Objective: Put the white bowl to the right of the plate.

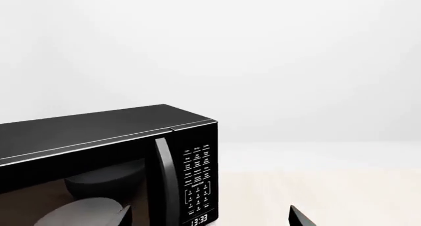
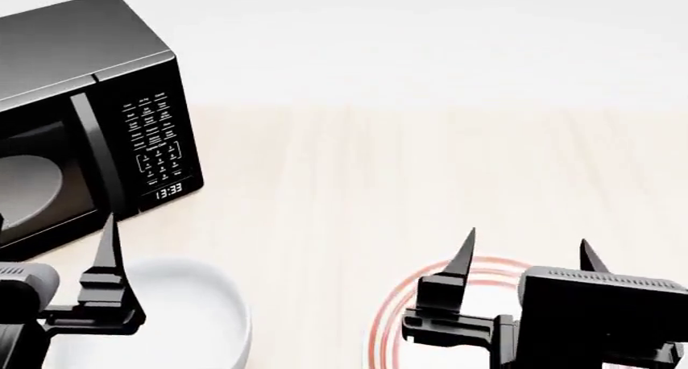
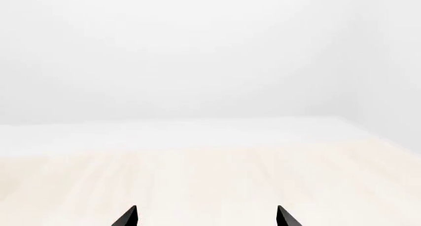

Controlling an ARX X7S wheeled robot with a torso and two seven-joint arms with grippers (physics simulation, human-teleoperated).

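Item, table (image 2: 430, 159): pale wood, wide bare stretch from the middle to the far edge, where I see it meet a white wall; the right wrist view shows the same open board (image 3: 210, 176) running ahead to that far edge. Item, microwave (image 2: 86, 119): black, far left, door shut, clock reading 13:33, its front corner near the bowl but apart from it; in the left wrist view it fills the lower part of the picture (image 1: 131, 152), with bare board beside its keypad side. Item, bowl (image 2: 183, 313): plain glossy white, deep, round, no pattern, at the near left, cut by the lower edge of my head view, upright as far as I can tell. Item, plate (image 2: 404, 304): shallow white, thin red rings at the rim, near right of centre, mostly hidden under my right arm; bare board lies between it and the bowl. To the plate's right I see little, the arm's housing covering that ground. Item, left gripper (image 2: 64, 264): only one black finger (image 2: 108, 248) shows clearly in the head view, standing over the bowl's far-left rim; in the wrist view two tips sit wide apart (image 1: 210, 217), nothing between them. Item, right gripper (image 2: 527, 256): fingers spread, empty, above the plate; wrist view agrees (image 3: 205, 216), tips well apart over bare wood.
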